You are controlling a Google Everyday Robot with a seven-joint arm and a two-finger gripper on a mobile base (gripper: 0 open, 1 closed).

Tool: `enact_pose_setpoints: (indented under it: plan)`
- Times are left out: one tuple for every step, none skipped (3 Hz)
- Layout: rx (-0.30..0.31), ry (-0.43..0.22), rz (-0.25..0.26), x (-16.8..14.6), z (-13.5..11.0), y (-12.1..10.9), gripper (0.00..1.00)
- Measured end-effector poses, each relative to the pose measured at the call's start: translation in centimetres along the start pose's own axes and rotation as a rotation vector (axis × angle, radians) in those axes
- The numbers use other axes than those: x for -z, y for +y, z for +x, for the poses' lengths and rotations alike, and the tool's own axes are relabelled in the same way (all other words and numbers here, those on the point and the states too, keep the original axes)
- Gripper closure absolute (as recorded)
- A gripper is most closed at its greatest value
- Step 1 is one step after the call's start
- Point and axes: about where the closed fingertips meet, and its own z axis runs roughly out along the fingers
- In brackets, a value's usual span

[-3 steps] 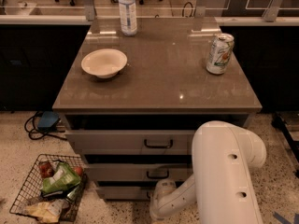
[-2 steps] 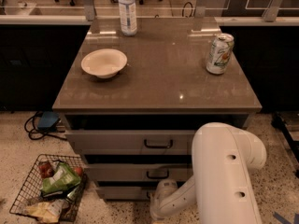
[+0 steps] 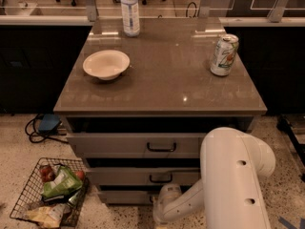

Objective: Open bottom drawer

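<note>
My gripper (image 3: 167,198) sits below the table's near edge, against the bottom drawer (image 3: 123,196); its hold I cannot tell. If it slips mid-pull, the jerk may topple the can (image 3: 224,55) by the right edge.

— Where's the bottom drawer (image 3: 125,196)?
— Lowest of three, just above the floor: a flat, level, light-grey front, with its right part hidden.
— Open?
— Cannot tell.
— And the gripper (image 3: 165,196)?
— Low down, at that front's middle.
</note>
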Motion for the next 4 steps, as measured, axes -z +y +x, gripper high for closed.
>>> enact_pose_setpoints:
  plan:
    - [0.03, 0.074, -0.005, -2.0, 0.1, -0.1, 0.0]
    - [0.04, 0.087, -0.014, -2.8, 0.3, -0.5, 0.0]
    - [0.043, 0.101, -0.016, -3.0, 0.5, -0.6, 0.0]
    - [0.036, 0.109, -0.015, -3.1, 1.0, -0.6, 0.0]
